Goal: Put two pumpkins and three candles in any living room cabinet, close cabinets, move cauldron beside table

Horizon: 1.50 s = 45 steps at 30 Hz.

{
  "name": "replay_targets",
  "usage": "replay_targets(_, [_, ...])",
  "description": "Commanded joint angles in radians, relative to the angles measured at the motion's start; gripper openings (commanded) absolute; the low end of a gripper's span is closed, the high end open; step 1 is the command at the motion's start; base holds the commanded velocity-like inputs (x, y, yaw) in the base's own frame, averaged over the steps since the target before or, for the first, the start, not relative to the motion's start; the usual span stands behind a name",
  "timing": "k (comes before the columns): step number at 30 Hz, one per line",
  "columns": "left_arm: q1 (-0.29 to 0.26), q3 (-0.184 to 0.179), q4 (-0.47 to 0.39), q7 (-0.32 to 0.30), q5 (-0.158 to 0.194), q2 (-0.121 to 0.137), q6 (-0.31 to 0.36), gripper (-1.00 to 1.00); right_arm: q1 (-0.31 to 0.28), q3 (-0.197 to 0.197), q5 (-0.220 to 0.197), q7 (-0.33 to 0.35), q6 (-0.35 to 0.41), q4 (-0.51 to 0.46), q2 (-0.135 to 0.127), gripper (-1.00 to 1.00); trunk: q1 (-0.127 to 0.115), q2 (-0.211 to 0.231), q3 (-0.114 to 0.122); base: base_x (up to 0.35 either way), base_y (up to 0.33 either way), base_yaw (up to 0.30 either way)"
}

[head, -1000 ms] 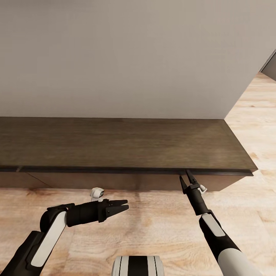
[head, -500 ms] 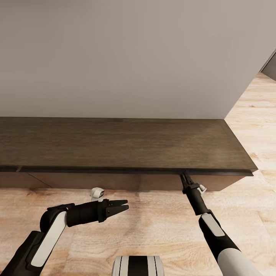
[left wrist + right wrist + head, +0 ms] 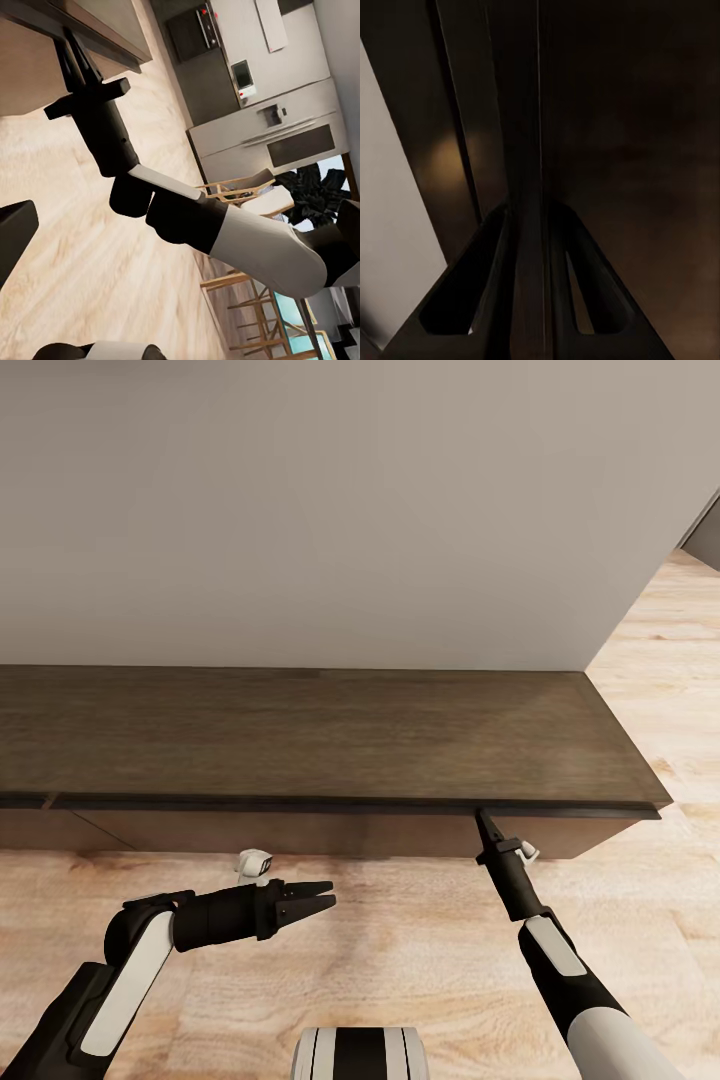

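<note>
At the cabinet's front lip: the right hand (image 3: 485, 819) has gone from fingers spread a second ago to pinched together, tips tucked right under the overhang of the long low dark-brown wood cabinet (image 3: 300, 735).
What that means: my guess is it's clamping the top edge of the right front panel to pull it open, so pumpkins and candles can go in later.
Left hand (image 3: 322, 895): hasn't budged, hovers over the light wood floor (image 3: 400, 950), fingers a bit apart, nothing in them.
Right wrist view: the fingers (image 3: 502, 247) sit closed on a thin dark edge, which the head view can't resolve.
Left wrist view: a kitchen with a grey built-in oven (image 3: 289, 131) behind the right arm.
</note>
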Motion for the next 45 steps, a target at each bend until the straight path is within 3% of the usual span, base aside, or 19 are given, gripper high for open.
replay_targets(1, [-0.001,-0.001,0.0,0.0,0.004,0.001,0.004,1.0,0.0,0.0,-0.003,-0.018,0.004,0.003,0.0,-1.0,0.0,0.0,-0.001,0.0,0.0,0.0])
replay_targets(45, [-0.001,-0.002,-0.008,0.0,0.005,0.001,0.003,1.0,0.0,0.007,-0.003,-0.018,0.004,0.004,0.006,-1.0,0.0,0.0,-0.001,-0.054,0.0,0.0])
